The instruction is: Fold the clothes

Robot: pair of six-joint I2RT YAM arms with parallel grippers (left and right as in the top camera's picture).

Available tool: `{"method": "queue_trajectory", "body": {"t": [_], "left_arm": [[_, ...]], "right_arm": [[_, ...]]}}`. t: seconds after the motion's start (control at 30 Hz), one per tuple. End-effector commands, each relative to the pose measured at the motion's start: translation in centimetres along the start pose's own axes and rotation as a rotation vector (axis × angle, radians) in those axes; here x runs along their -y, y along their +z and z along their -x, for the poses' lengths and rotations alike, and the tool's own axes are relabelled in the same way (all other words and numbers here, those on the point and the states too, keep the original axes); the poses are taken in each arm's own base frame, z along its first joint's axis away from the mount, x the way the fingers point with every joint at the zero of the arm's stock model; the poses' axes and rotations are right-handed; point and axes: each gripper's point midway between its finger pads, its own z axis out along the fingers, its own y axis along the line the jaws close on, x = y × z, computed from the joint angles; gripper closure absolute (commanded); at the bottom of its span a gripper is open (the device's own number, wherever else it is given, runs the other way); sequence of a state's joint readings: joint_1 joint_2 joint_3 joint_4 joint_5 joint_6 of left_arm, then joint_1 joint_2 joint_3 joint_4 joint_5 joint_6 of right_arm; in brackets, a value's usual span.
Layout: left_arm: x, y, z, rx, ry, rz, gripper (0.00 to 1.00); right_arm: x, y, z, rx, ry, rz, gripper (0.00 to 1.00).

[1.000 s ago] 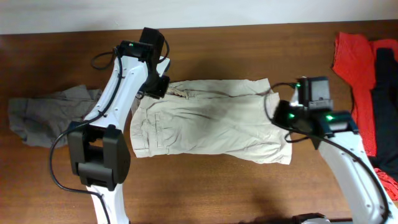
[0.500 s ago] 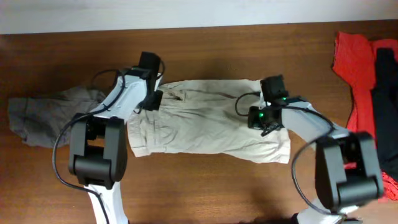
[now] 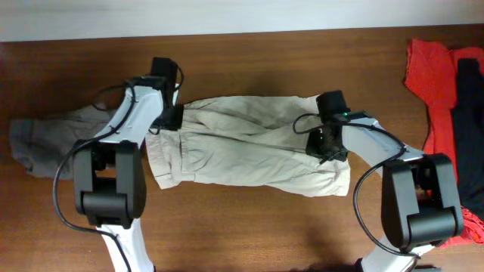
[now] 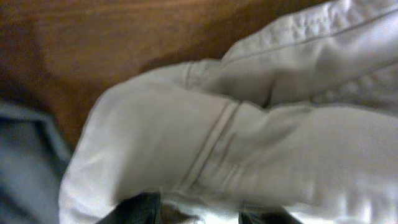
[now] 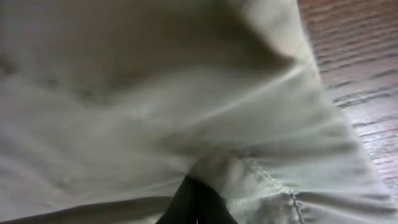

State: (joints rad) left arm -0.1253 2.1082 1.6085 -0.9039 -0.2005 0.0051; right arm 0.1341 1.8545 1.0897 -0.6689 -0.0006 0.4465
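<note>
The beige shorts (image 3: pixel 249 155) lie spread across the middle of the table, waistband to the left, creased along the top edge. My left gripper (image 3: pixel 169 115) is at the waistband's upper left corner. In the left wrist view its two dark fingers (image 4: pixel 140 213) stand apart with bunched waistband fabric (image 4: pixel 249 143) over and between them. My right gripper (image 3: pixel 325 142) rests on the leg end of the shorts. In the right wrist view the right gripper (image 5: pixel 199 183) is shut, with its tip pressing on the beige cloth (image 5: pixel 217 165).
A gray garment (image 3: pixel 53 140) lies crumpled at the left side of the table. A red garment (image 3: pixel 432 83) and a black one (image 3: pixel 469 113) lie at the right edge. Brown wooden tabletop (image 3: pixel 249 234) shows in front of the shorts.
Both grippers have moved: the left one leftwards with the waistband, the right one from the right hem onto the leg. The shorts slid left and creased. The left fingers have spread.
</note>
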Motion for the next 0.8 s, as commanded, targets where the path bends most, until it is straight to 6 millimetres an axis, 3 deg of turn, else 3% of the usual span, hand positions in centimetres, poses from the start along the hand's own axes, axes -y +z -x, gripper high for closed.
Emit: {"method": "queue_trajectory", "body": {"t": [0.0,0.07,0.13,0.4,0.47,0.6,0.7,0.77], "left_arm": [[-4.1,-6.3,2.4,0.117,-0.090,0.072,0.59],[-4.6,-8.6,2.4,0.135,-0.105,0.072,0.59],[-5.1,-11.1,2.2,0.158,-0.110,0.073,0.57],[-6.5,-19.1,-1.0,0.238,-0.152,0.070,0.51],[-6.0,-19.8,-1.8,0.232,-0.182,0.033,0.48],[-4.0,-18.0,-4.3,0.114,-0.175,-0.066,0.48],[-2.0,-14.2,-6.1,0.029,-0.179,-0.165,0.44],[-0.6,-11.1,-7.3,-0.010,-0.200,-0.259,0.37]], "right_arm": [[5.7,2.0,-2.2,-0.079,0.033,-0.194,0.96],[4.7,1.0,-1.9,-0.064,-0.010,-0.137,0.92],[4.0,-0.5,-1.5,-0.038,-0.019,-0.095,0.82],[2.2,-9.6,0.3,0.186,-0.016,0.053,0.16],[1.5,-11.9,0.4,0.244,-0.020,0.108,0.08],[0.8,-14.9,0.3,0.317,-0.028,0.180,0.03],[0.6,-15.6,0.0,0.330,-0.032,0.201,0.03],[0.7,-15.5,-0.3,0.316,-0.034,0.200,0.04]]}}
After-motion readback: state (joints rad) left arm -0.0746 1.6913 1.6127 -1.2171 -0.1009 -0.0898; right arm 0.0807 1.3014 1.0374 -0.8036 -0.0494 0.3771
